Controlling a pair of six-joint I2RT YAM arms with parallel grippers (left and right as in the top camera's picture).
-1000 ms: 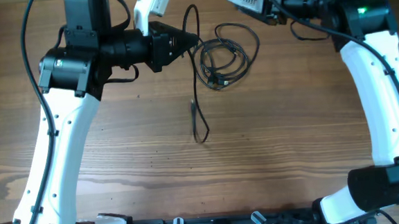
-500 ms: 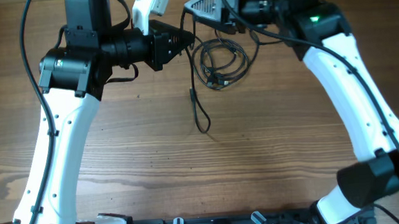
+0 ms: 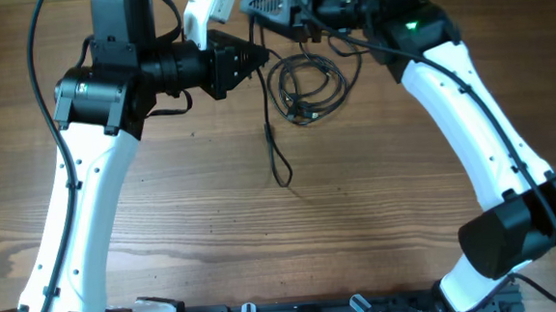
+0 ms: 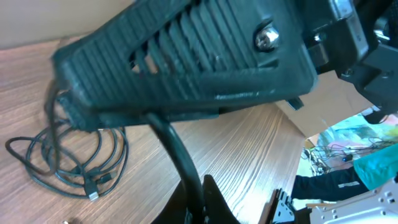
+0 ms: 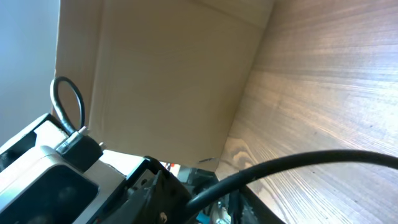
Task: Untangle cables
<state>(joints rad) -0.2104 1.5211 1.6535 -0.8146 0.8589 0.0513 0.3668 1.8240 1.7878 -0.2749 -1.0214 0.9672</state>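
The task's thing, a tangled coil of thin black cable (image 3: 309, 84), lies flat on the brown wooden desk (image 3: 388, 217). One black strand (image 3: 274, 147) leaves the coil on its left side. The strand's free end trails down the desk below and left of the coil and ends in a small hook, while its upper part is lifted to the left hand (image 3: 264, 56), just left of the coil. That hand is clamped on the strand; in the left wrist view the cable runs straight into its pinched fingers.

The right hand (image 3: 254, 7) hovers up and left of the coil, just beside the left hand and almost tip to tip with it. Its ribbed black finger fills the left wrist view and the strand seems to pass under it. Whether it grips the strand, or is open or closed at all, I cannot tell.

The risks from here, as I judge them:
- The two hands are very near each other, so a small sideways move by either could knock them together.
- If nothing pins the coil, a pull on the strand may drag the whole bundle across the desk rather than draw one cable free.
- A hard pull could cinch the crossings inside the coil tighter, especially if a plug catches in a loop.
- The cable is thin and smooth, so it may slip from the fingers under tension.
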